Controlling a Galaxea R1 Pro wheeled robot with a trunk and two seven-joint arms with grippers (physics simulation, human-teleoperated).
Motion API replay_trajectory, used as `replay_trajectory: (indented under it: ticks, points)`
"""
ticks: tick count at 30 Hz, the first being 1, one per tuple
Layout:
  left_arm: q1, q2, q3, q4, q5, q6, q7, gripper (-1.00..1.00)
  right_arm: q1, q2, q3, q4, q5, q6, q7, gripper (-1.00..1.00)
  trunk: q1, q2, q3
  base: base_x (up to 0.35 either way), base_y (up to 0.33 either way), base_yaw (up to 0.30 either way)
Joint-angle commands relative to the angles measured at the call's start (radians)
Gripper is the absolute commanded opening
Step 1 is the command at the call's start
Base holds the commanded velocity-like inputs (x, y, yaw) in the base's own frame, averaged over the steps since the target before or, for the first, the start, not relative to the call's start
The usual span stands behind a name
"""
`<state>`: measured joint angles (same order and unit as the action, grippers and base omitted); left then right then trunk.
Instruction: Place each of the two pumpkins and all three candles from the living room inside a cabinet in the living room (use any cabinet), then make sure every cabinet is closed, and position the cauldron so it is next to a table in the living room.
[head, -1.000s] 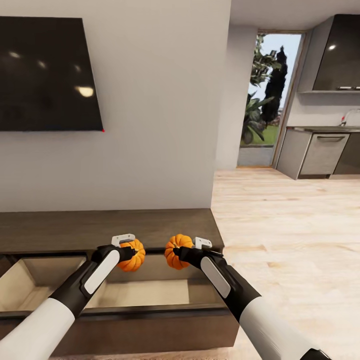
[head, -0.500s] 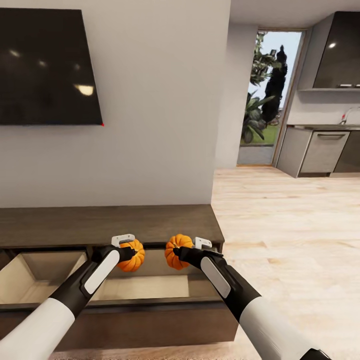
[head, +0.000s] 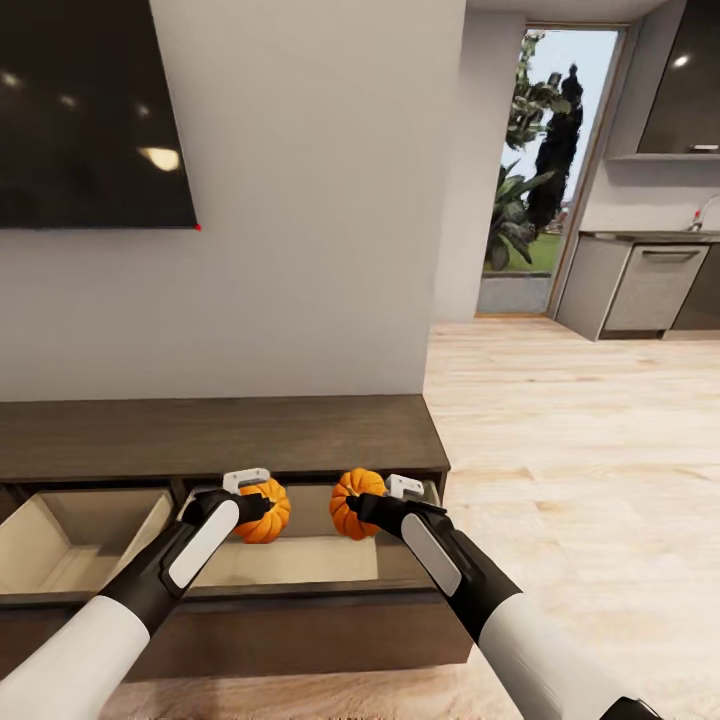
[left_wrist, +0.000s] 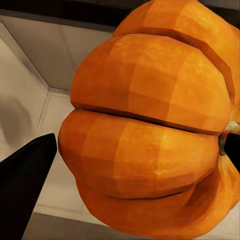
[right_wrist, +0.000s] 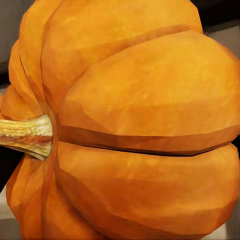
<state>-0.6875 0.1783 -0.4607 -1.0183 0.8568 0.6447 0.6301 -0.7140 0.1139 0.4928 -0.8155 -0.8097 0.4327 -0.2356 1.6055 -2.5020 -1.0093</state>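
Each of my grippers holds a small ribbed orange pumpkin. In the head view my left gripper (head: 262, 505) is shut on one pumpkin (head: 270, 515), and my right gripper (head: 362, 505) is shut on the other pumpkin (head: 352, 497). Both hang over the open right drawer (head: 300, 565) of the long dark brown cabinet (head: 210, 435), whose pale wood inside shows. Up close, the left pumpkin (left_wrist: 150, 130) sits above the drawer's pale floor with a dark fingertip (left_wrist: 25, 180) beside it. The right pumpkin (right_wrist: 130, 125) shows its pale stem (right_wrist: 25, 135).
A second drawer (head: 70, 545) stands open to the left. A dark TV (head: 90, 110) hangs on the grey wall above the cabinet. Pale wood floor (head: 580, 450) stretches right toward grey kitchen units (head: 650, 290) and a glass door (head: 545, 170).
The whole view has shifted: the cabinet top and TV sit higher and the drawers show more of their insides. Both grippers keep their pumpkins in the same spot in the picture.
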Motion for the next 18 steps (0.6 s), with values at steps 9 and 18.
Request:
replay_trajectory:
  ticks: [9,18]
  points:
    - [-0.001,0.001,-0.004,-0.002,0.007,0.0,0.013,-1.0,-0.001,0.0,0.003,-0.002,-0.016,0.0,-0.011,-1.0,0.004,-0.003,-0.036,0.0,0.0,0.0]
    - [-0.001,0.001,-0.004,-0.002,0.007,0.0,0.013,-1.0,-0.001,0.0,0.003,-0.002,-0.016,0.0,-0.011,-1.0,0.008,-0.005,-0.071,0.0,0.0,0.0]
